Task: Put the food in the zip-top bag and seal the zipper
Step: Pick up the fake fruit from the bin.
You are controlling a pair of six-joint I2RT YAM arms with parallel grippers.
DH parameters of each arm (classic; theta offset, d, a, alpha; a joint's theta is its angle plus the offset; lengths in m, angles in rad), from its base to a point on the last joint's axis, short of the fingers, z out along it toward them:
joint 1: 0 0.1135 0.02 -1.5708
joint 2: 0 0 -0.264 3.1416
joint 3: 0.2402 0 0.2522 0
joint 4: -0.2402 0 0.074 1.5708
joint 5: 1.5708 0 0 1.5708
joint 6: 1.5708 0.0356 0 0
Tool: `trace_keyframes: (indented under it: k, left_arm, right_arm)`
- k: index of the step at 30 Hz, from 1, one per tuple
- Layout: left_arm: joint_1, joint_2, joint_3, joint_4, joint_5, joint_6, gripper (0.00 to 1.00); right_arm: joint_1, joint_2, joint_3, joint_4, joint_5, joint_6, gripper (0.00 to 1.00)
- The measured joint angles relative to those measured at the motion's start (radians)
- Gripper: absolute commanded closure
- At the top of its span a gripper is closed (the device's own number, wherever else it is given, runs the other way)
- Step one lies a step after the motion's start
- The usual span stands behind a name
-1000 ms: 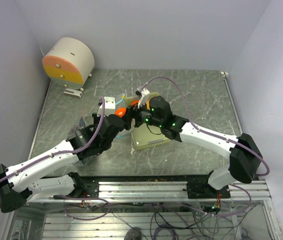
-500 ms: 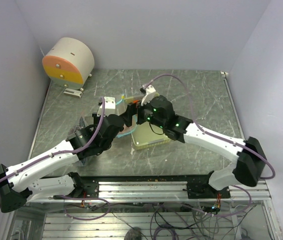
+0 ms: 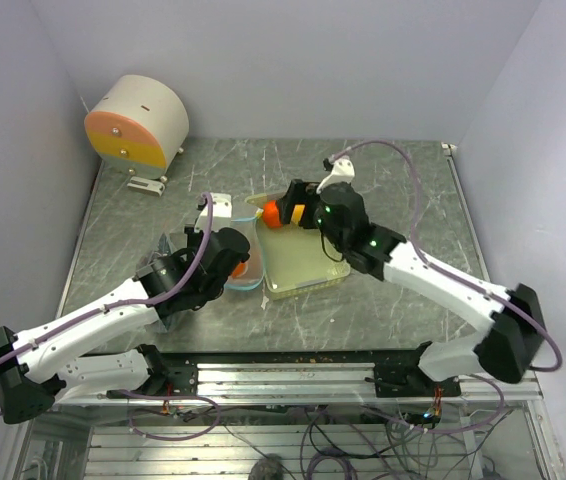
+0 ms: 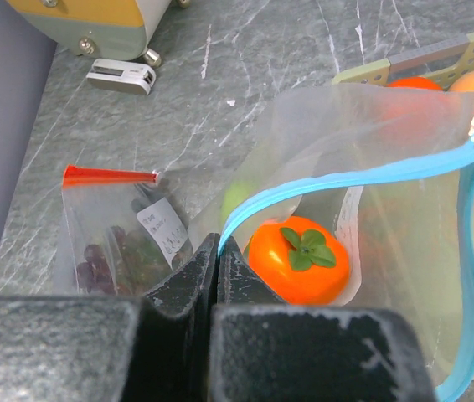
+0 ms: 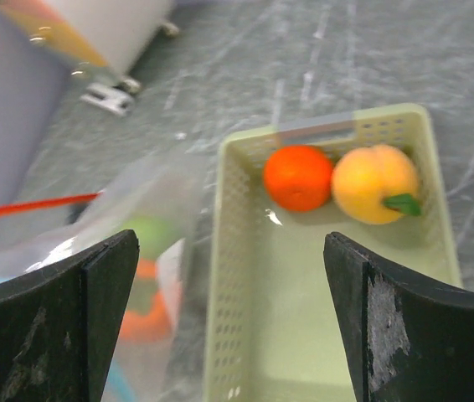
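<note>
Underneath it all, a grey marbled table [image 3: 403,190]; at its ten o'clock, a cream drum with an orange-and-yellow face [image 3: 138,125], no part of the job. Near centre, a pale yellow-green perforated basket [image 3: 308,270]. Just beside the basket's nine o'clock side, the clear crinkly zip-top bag [image 4: 388,167], mouth gaping.

Pinched tight on the bag's rim, at its nine o'clock in the top view and holding the lip up: the left gripper [image 4: 217,249]. Spread wide with nothing between the fingers, hanging above the basket's twelve o'clock end: the right gripper [image 5: 230,251].

Already inside the bag, a round orange persimmon with a green leaf cap [image 4: 300,261]. At the basket's far end, a round red-orange fruit [image 5: 297,177], and at its three o'clock, seemingly touching it, a yellow-orange peach with a green leaf [image 5: 373,184]. At nine o'clock of the persimmon in the left wrist view, dark purple grapes [image 4: 95,264] behind clear plastic under a short red strip [image 4: 107,175]; cannot tell whether same bag or a second pouch. At the persimmon's eleven o'clock, a small green piece [image 4: 235,201] in the bag. Thin teal zipper strip [image 4: 346,176] arched open, unsealed.

Loading step, by the look of it; sealing not yet due. Next, probably: lower onto the red-orange fruit, close, lift, carry toward nine o'clock, release over the held-open mouth, minding the peach pressed alongside
</note>
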Motion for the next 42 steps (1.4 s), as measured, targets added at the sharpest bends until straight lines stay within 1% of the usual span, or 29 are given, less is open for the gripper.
trace_keyframes:
  k: [5, 7, 10, 13, 22, 27, 31, 32, 35, 37, 39, 42]
  left_arm:
    - [0.0, -0.009, 0.0, -0.007, 0.0, 0.0, 0.93]
    - [0.0, -0.018, 0.0, -0.011, 0.0, 0.0, 0.93]
    - [0.0, -0.031, 0.0, -0.014, 0.0, 0.0, 0.93]
    - [0.0, -0.042, 0.0, -0.015, 0.0, 0.0, 0.93]
    - [0.0, -0.054, 0.0, -0.021, 0.0, 0.0, 0.93]
    - [0.0, -0.053, 0.0, -0.021, 0.0, 0.0, 0.93]
    - [0.0, -0.051, 0.0, -0.021, 0.0, 0.0, 0.93]
    - [0.0, -0.05, 0.0, -0.021, 0.0, 0.0, 0.93]
    - [0.0, -0.048, 0.0, -0.021, -0.001, 0.0, 0.93]
    - [0.0, -0.046, 0.0, -0.021, 0.0, 0.0, 0.93]
    - [0.0, -0.046, 0.0, -0.021, 0.0, 0.0, 0.93]
    - [0.0, -0.046, 0.0, -0.021, 0.0, 0.0, 0.93]
  right_arm:
    - [-0.088, 0.203, 0.116, -0.072, 0.001, 0.026, 0.08]
    - [-0.112, 0.313, 0.201, -0.105, -0.02, 0.023, 0.09]
    - [-0.132, 0.479, 0.343, -0.148, -0.056, 0.002, 0.09]
    - [-0.137, 0.586, 0.417, -0.164, -0.083, -0.019, 0.09]
    - [-0.168, 0.776, 0.509, -0.182, -0.162, -0.072, 0.1]
    - [-0.169, 0.835, 0.513, -0.17, -0.192, -0.101, 0.13]
    - [-0.169, 0.855, 0.507, -0.171, -0.199, -0.109, 0.26]
    - [-0.17, 0.854, 0.504, -0.169, -0.198, -0.109, 0.31]
    - [-0.17, 0.83, 0.467, -0.152, -0.187, -0.113, 0.52]
    - [-0.17, 0.789, 0.42, -0.145, -0.175, -0.114, 0.62]
    - [-0.17, 0.734, 0.373, -0.133, -0.167, -0.121, 0.66]
    - [-0.17, 0.618, 0.301, -0.1, -0.176, -0.128, 0.67]
